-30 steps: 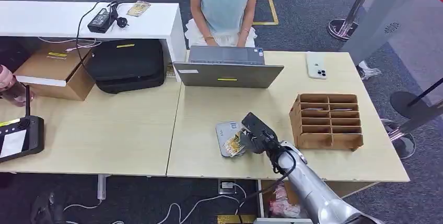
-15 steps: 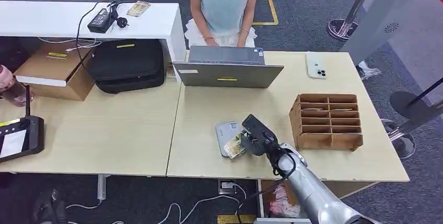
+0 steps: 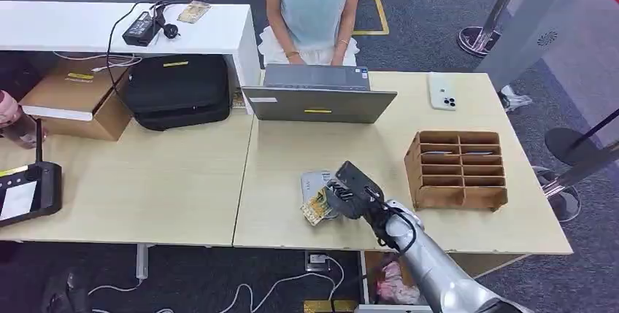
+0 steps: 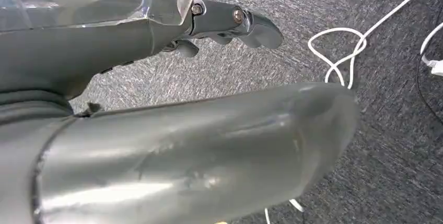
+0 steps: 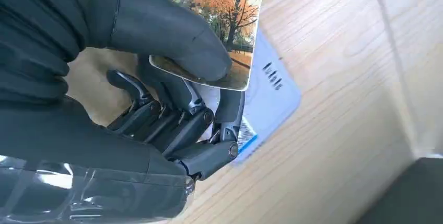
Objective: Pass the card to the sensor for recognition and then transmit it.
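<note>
Surface (image 3: 182, 174) is your pale wooden desk, with a laptop (image 3: 318, 103) at the far edge and a wooden slot rack (image 3: 456, 169) off to the right. Your right hand (image 3: 349, 192) hovers over the grey sensor (image 3: 314, 181), pinching the card (image 5: 222, 20) between thumb and fingers. Your left hand (image 4: 172, 20) hangs over carpet (image 4: 376, 104), fingers stretched out, holding nothing.

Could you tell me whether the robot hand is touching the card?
Touching. In the right wrist view the right robot hand pinches the card between thumb and fingers.
</note>
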Controlling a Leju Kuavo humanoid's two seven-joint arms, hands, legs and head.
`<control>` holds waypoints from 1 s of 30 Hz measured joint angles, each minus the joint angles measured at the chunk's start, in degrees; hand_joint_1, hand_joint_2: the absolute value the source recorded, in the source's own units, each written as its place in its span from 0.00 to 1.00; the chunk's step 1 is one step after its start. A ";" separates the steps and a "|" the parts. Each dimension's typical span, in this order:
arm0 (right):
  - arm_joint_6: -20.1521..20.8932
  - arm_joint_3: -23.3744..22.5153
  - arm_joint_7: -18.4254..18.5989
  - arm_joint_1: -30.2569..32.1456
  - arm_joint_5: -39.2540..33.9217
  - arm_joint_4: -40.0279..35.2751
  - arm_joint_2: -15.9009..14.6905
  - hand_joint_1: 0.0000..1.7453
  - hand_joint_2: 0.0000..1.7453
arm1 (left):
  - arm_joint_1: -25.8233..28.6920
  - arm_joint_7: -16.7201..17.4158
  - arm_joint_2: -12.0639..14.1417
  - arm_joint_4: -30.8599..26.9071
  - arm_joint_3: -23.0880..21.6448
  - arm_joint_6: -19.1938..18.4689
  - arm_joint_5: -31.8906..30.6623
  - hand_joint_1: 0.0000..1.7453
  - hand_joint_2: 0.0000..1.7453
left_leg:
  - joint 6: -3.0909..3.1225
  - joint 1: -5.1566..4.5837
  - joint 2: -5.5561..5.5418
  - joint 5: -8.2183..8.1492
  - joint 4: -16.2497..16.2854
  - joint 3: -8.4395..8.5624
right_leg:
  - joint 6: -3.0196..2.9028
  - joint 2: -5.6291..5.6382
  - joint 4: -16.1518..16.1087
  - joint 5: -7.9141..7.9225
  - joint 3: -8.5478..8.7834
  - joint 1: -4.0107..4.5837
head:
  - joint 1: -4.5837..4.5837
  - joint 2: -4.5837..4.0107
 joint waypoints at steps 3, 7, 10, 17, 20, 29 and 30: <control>1.18 0.00 -0.98 1.65 -1.35 -2.86 -0.33 1.00 1.00 | 0.40 -0.33 0.18 0.00 0.00 -0.31 0.15 0.00 0.00 | 0.00 0.00 -0.02 0.00 0.00 -0.01 | 0.00 -0.02 0.00 0.00 0.00 0.00 | 0.00 0.00; 2.75 0.00 -1.50 4.13 -2.86 -7.37 -1.00 1.00 1.00 | 0.67 -0.46 0.42 0.00 0.00 -0.46 0.30 0.00 0.00 | 0.00 0.00 0.00 0.00 0.00 -0.01 | 0.00 -0.01 0.00 0.00 -0.01 0.00 | 0.00 0.00; 5.22 0.00 -2.51 6.65 -5.04 -12.82 -1.72 1.00 1.00 | 1.02 -0.74 0.59 0.00 0.00 -0.65 0.81 0.00 0.00 | 0.00 0.00 0.00 0.00 0.00 -0.01 | 0.00 0.00 0.00 0.00 -0.01 0.00 | -0.02 0.00; 8.50 -0.63 -5.62 10.82 -9.88 -25.80 -3.19 1.00 1.00 | 2.76 -2.86 1.11 0.00 0.09 -0.92 2.67 0.00 0.00 | 0.00 0.00 0.00 0.00 0.00 -0.01 | 0.00 -0.01 -0.01 -0.01 -0.02 0.00 | 0.00 0.00; 9.18 -1.71 -6.47 12.35 -11.19 -31.63 -3.72 1.00 1.00 | 3.73 -3.63 1.36 0.00 0.31 -0.94 3.13 0.00 0.00 | 0.00 0.00 0.02 -0.01 0.00 -0.01 | 0.00 0.01 -0.01 -0.01 -0.02 0.00 | 0.00 0.00; 9.12 -7.75 -8.70 14.78 -14.31 -46.19 -4.85 1.00 1.00 | 4.71 -4.24 1.55 0.00 0.39 -0.94 3.15 0.00 0.00 | 0.00 -0.01 0.01 0.00 0.00 -0.01 | 0.00 0.00 -0.02 0.00 -0.02 0.00 | -0.02 0.00; 8.51 -8.58 -8.74 14.83 -14.18 -47.29 -4.87 1.00 1.00 | 4.70 -4.24 1.55 0.00 0.39 -0.94 3.04 0.00 0.00 | 0.00 -0.01 0.01 0.00 0.00 -0.01 | 0.00 0.00 -0.02 0.00 -0.02 0.00 | 0.00 0.00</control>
